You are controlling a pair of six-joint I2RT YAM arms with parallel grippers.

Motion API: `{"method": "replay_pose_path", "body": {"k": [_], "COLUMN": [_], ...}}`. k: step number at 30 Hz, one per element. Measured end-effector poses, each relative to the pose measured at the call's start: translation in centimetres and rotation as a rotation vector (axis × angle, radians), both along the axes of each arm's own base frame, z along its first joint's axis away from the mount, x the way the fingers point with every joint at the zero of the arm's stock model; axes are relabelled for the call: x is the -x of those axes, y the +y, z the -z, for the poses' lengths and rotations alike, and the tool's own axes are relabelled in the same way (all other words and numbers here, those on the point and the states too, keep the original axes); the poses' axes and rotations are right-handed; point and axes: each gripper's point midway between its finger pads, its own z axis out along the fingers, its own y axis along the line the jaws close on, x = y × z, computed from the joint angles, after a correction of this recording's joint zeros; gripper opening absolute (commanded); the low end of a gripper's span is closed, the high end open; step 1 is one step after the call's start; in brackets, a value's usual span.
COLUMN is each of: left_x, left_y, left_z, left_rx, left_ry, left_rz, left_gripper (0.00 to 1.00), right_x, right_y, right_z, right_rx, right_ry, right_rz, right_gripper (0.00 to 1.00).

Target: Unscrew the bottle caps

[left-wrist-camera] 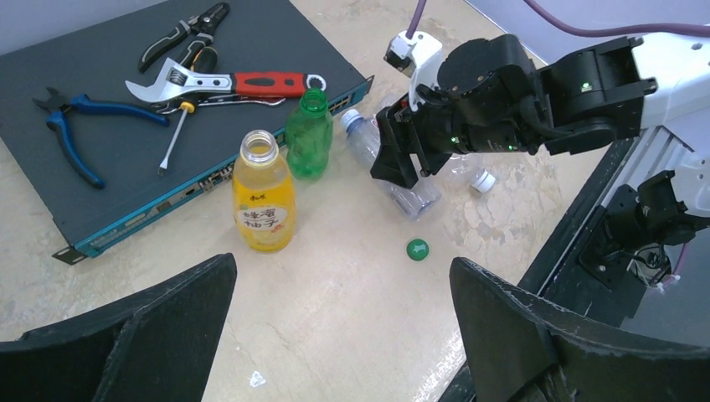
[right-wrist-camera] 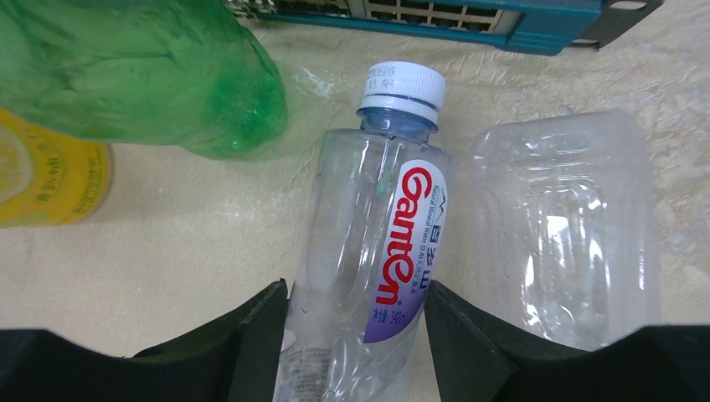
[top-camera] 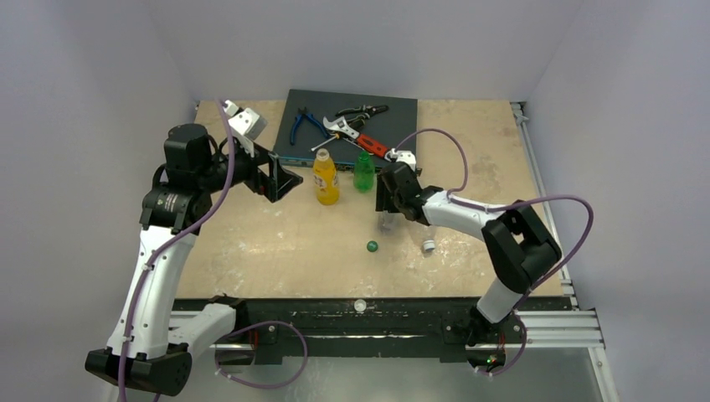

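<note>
The left gripper (top-camera: pixel 280 180) hangs over the bench (top-camera: pixel 251 251) with its fingers spread wide, holding nothing. Just past it stand the orange-yellow bottle (left-wrist-camera: pixel 264 197) and the green bottle (left-wrist-camera: pixel 309 142), both upright with their mouths bare. A dark green cap (top-camera: pixel 372 246) lies loose nearer me. The right gripper (right-wrist-camera: pixel 352 297) clamps the clear labelled bottle (right-wrist-camera: pixel 377 218), which lies flat with its white cap (right-wrist-camera: pixel 402 86) on. A second clear bottle (right-wrist-camera: pixel 569 226) lies alongside it.

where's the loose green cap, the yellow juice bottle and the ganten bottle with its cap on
green cap (left-wrist-camera: pixel 417 249), left wrist view, centre of its top
yellow juice bottle (left-wrist-camera: pixel 264 216), left wrist view, on its label
ganten bottle (right-wrist-camera: pixel 335 251), right wrist view, clear body left of the label
</note>
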Motion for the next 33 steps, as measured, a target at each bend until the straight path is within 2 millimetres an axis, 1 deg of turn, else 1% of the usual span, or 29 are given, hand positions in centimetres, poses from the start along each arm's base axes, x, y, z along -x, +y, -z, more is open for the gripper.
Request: {"method": "replay_pose_path", "body": {"k": [2, 3, 7, 9, 14, 16, 18, 19, 22, 24, 25, 29, 33], "left_x": [0.1, 0.2, 0.5, 0.7, 1.5, 1.8, 2.1, 2.3, 2.8, 3.0, 3.2, 3.9, 5.1], "left_y": [-0.1, -0.1, -0.5, -0.8, -1.7, -2.2, -2.6, -2.9, -3.4, -3.7, -3.8, -4.0, -3.9], "left_z": [-0.2, -0.4, -0.6, -0.8, -1.4, -2.1, -2.6, -2.9, -3.1, -3.2, -3.2, -4.0, -4.7], "left_rx": [0.007, 0.01, 0.031, 0.047, 0.094, 0.124, 0.157, 0.177, 0.223, 0.247, 0.26, 0.305, 0.339], "left_ry": [-0.001, -0.003, 0.004, 0.013, 0.035, 0.033, 0.033, 0.039, 0.076, 0.096, 0.105, 0.105, 0.065], "left_rz": [0.005, 0.007, 0.026, 0.045, 0.099, 0.126, 0.153, 0.167, 0.197, 0.209, 0.214, 0.224, 0.227], "left_gripper": [1.0, 1.0, 1.0, 1.0, 1.0, 1.0, 1.0, 1.0, 1.0, 1.0, 1.0, 1.0, 1.0], "right_x": [0.2, 0.2, 0.4, 0.6, 1.7, 2.2, 2.9, 3.3, 4.8, 5.8, 6.4, 8.4, 9.2], "right_y": [-0.1, -0.2, -0.7, -1.1, -2.1, -1.9, -0.6, 0.5, 5.1, 7.9, 9.2, 12.4, 14.7], "right_z": [-1.3, -2.3, -8.3, -11.0, -17.9, -20.6, -23.4, -24.9, -28.6, -30.7, -31.5, -34.0, -36.5], "right_rx": [-0.011, -0.022, -0.092, -0.121, -0.217, -0.264, -0.313, -0.338, -0.408, -0.454, -0.474, -0.531, -0.597], "right_ry": [-0.016, -0.033, -0.148, -0.201, -0.355, -0.425, -0.502, -0.536, -0.619, -0.67, -0.694, -0.775, -0.835], "right_rz": [0.0, 0.001, 0.013, 0.022, 0.02, 0.012, -0.013, -0.035, -0.115, -0.159, -0.176, -0.214, -0.212], "right_gripper": [0.58, 0.57, 0.57, 0.57, 0.58, 0.58, 0.57, 0.56, 0.54, 0.54, 0.54, 0.54, 0.52]}}
